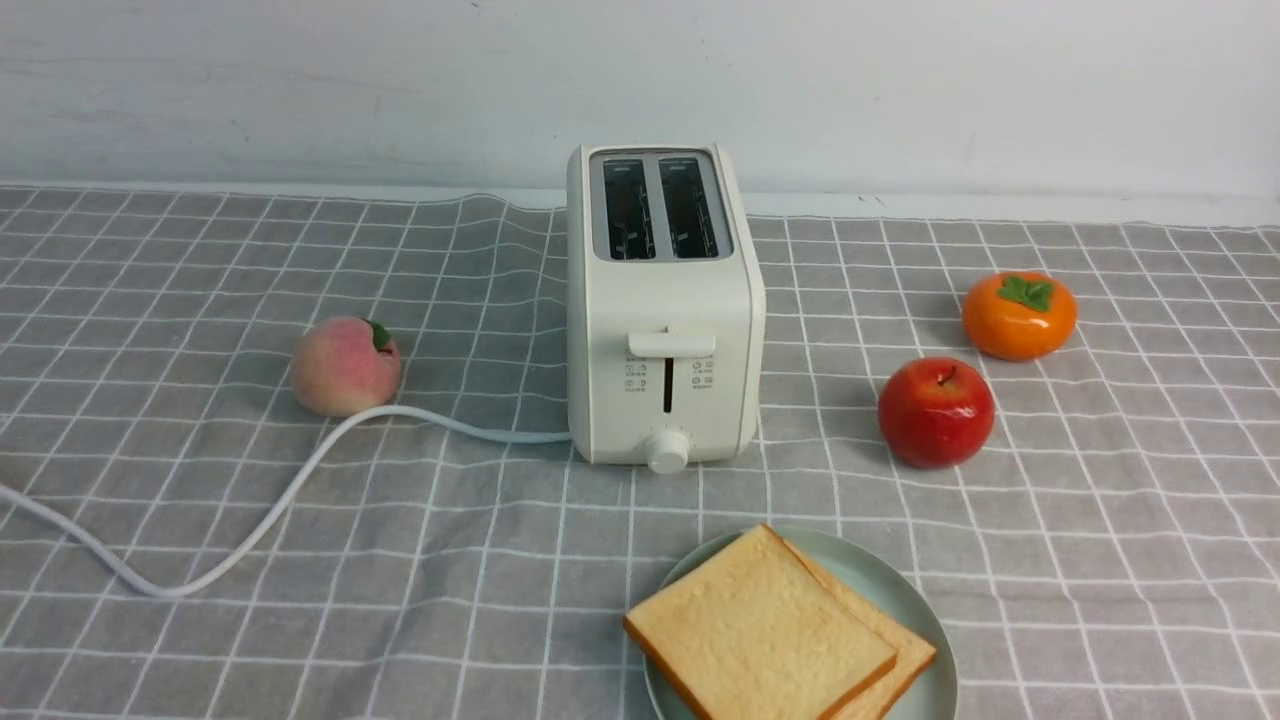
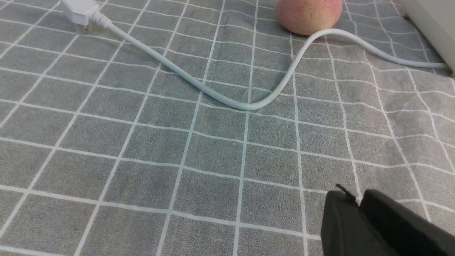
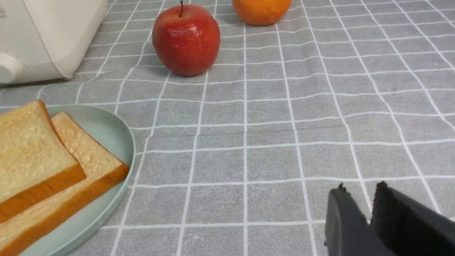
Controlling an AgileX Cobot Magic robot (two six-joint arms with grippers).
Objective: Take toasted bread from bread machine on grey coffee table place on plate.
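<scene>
Two slices of toasted bread lie overlapped on the pale green plate (image 1: pixel 885 578) near the front of the grey coffee table (image 1: pixel 200 500): the upper slice (image 1: pixel 760 630) rests on the lower one (image 1: pixel 905 650). Both slots of the cream bread machine (image 1: pixel 665 330) look empty. Neither arm shows in the front view. My left gripper (image 2: pixel 357 197) hovers over bare cloth with its black fingers together and nothing between them. My right gripper (image 3: pixel 360 188) is slightly open and empty, over the cloth to the side of the plate (image 3: pixel 106 128) and the toasted bread (image 3: pixel 28 153).
A peach (image 1: pixel 345 365) sits left of the toaster, with the white cord (image 1: pixel 250 520) curving past it to a plug (image 2: pixel 80 10). A red apple (image 1: pixel 935 410) and an orange persimmon (image 1: pixel 1018 315) stand to the right. A white wall runs behind.
</scene>
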